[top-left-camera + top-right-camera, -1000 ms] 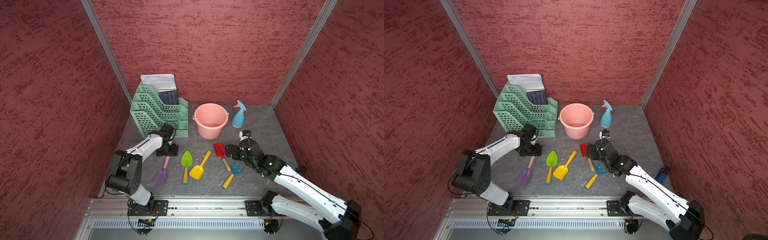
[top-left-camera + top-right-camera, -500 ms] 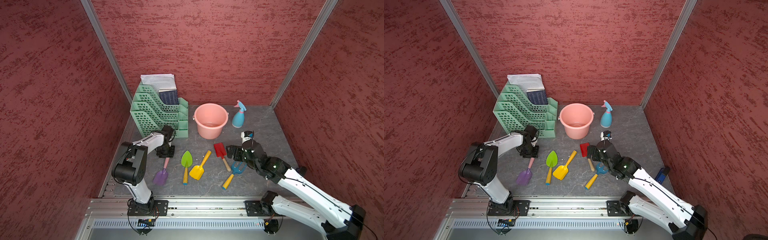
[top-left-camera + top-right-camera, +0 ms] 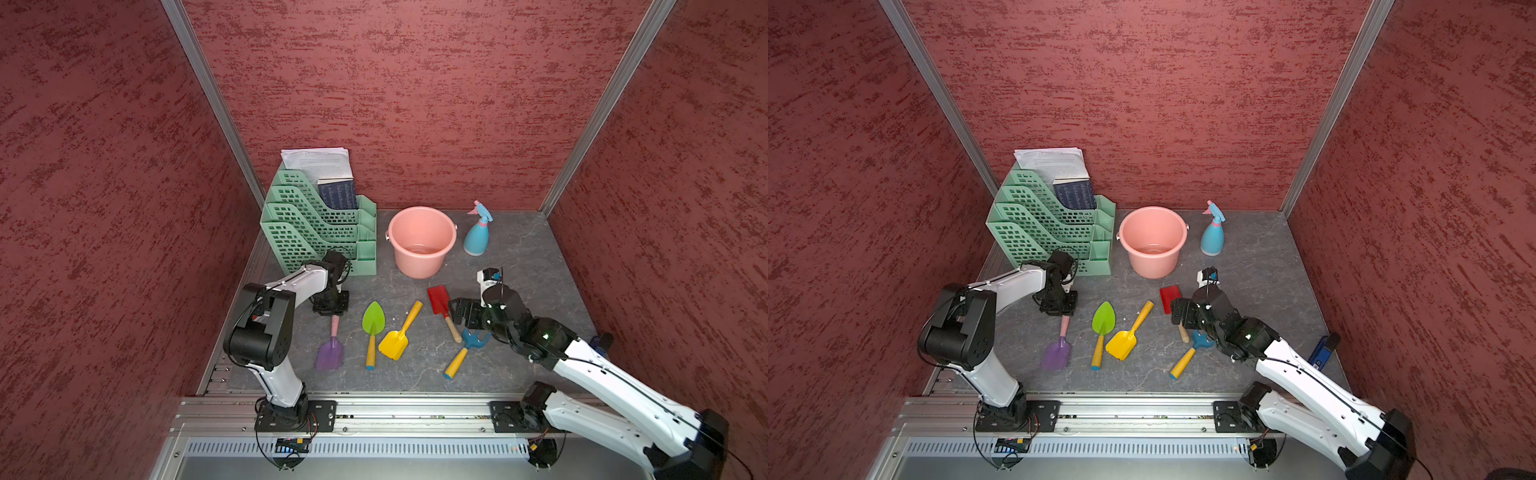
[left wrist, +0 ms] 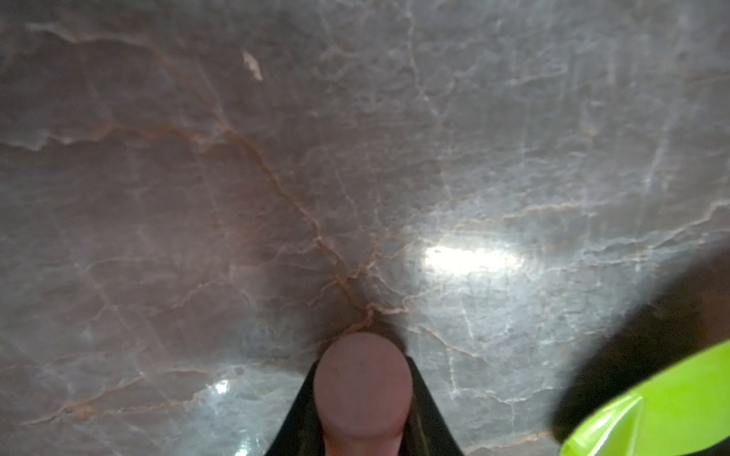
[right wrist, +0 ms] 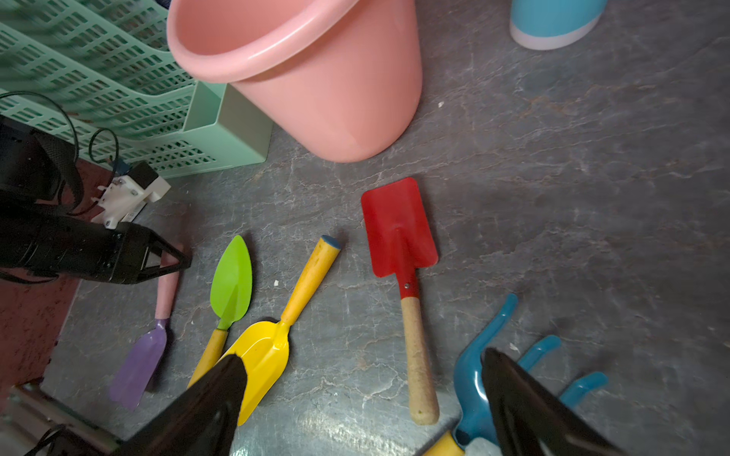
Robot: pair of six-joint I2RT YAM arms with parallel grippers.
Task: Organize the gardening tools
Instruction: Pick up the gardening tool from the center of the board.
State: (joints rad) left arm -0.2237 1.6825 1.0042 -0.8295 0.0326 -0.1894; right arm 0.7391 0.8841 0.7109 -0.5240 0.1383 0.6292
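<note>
- The left claw (image 3: pixel 331 307) is closed on the pink handle of the purple scoop (image 3: pixel 330 353). In the left wrist view the rounded handle end fills the gap between the dark fingers (image 4: pixel 300 414).
- The scoop lies flat on the tabletop (image 3: pixel 519 266), blade pointing away from the rack (image 3: pixel 307 232), just beside the green trowel (image 3: pixel 372 318).
- The right claw (image 3: pixel 459 312) gapes wide and holds nothing. It hovers well above the red spade (image 3: pixel 438 300), near the wooden handle.
- Risk 1: the grip sits at the very end of a smooth, round handle. The blade's weight could make the scoop swivel or slip out on a lift.
- Risk 2: a swinging blade could knock the trowel beside it.
- Risk 3: the blue fork (image 3: pixel 473 338) lies just beside the spade's handle end, and I cannot tell whether they touch. A closing claw could pinch both or shove the fork aside.
- The blades look like glossy painted metal or hard plastic: leaf-shaped green, curved yellow scoop (image 3: pixel 394 343), flat squared red. The fork has 3 hooked prongs and a yellow handle.
- The tabletop is grey, veined and shiny, so tools would likely slide rather than stay put when nudged.
- The spray bottle (image 3: pixel 477 237) stands upright beside the pink bucket (image 3: pixel 419 257). The bucket looks empty, so none of the 5 tools is sorted yet.
</note>
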